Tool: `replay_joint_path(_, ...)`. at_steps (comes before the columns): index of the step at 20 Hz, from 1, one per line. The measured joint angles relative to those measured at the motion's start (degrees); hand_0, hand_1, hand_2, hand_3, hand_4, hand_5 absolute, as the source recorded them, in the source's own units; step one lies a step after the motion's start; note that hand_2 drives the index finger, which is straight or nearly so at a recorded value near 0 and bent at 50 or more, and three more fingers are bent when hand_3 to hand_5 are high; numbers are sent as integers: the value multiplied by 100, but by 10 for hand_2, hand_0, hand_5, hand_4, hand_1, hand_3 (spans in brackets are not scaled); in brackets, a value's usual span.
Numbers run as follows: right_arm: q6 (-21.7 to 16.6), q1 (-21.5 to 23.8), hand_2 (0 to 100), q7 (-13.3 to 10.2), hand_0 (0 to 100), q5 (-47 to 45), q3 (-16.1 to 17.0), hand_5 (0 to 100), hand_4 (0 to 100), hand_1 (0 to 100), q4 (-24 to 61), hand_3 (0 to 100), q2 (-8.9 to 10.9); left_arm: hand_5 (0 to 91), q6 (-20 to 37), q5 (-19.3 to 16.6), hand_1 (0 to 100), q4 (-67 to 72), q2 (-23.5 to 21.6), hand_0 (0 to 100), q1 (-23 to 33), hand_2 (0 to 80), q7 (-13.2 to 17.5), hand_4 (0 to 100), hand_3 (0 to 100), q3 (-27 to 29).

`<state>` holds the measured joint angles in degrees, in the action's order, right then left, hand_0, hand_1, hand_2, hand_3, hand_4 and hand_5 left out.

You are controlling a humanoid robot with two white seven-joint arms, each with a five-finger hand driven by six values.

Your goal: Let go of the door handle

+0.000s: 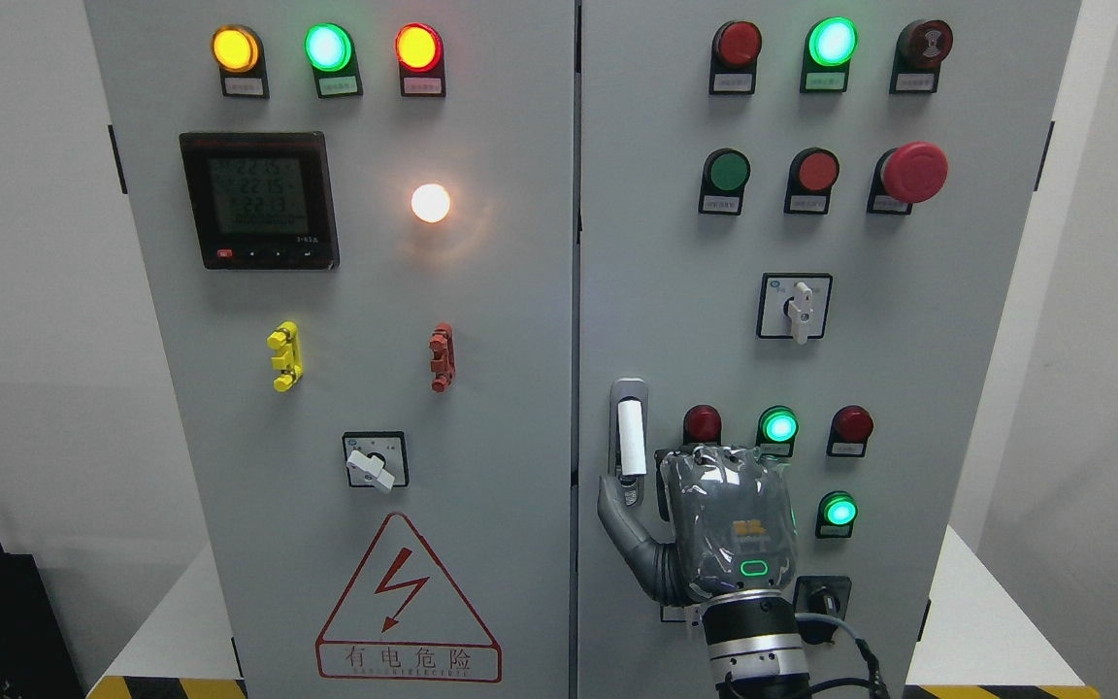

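A: So where does the right robot hand (714,519) sit?

B: Low on the right door of the tall grey steel control cabinet (481,408). Its arm comes up from the bottom edge, right of the middle. The back of the grey, film-wrapped palm faces the camera, so the four fingers lie behind it, against the door.

A: And the handle?

B: The slim grey door handle with a white bar (630,432) stands upright just right of the seam between the two doors, at the left edge of the right door. The grey thumb (617,515) reaches up and to the left, and its tip lies at the handle's lower end, touching or nearly so.

A: Is it gripping?

B: I cannot tell. The thumb is stretched out rather than curled around the bar, which would suit letting go, but the fingers are hidden. I judge the hold to be loose or already given up.

A: Why keep the hand so close?

B: Probably because the release is only at its start; the hand has yet to draw clear of the door. The small lit green lamp (778,427) and the dark red button (703,423) sit just above the knuckles, so a careless withdrawal might brush them.

A: The left arm?

B: Not visible.
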<state>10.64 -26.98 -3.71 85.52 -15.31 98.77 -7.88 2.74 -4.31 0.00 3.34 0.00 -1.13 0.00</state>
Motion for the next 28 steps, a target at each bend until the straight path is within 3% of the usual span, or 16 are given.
replay_joint_path(28, 49, 21, 879, 1, 484, -3, 23, 1000, 993, 99, 0, 1000, -20, 0, 0, 0, 389, 0, 0, 120, 0, 0, 0, 0, 0, 0)
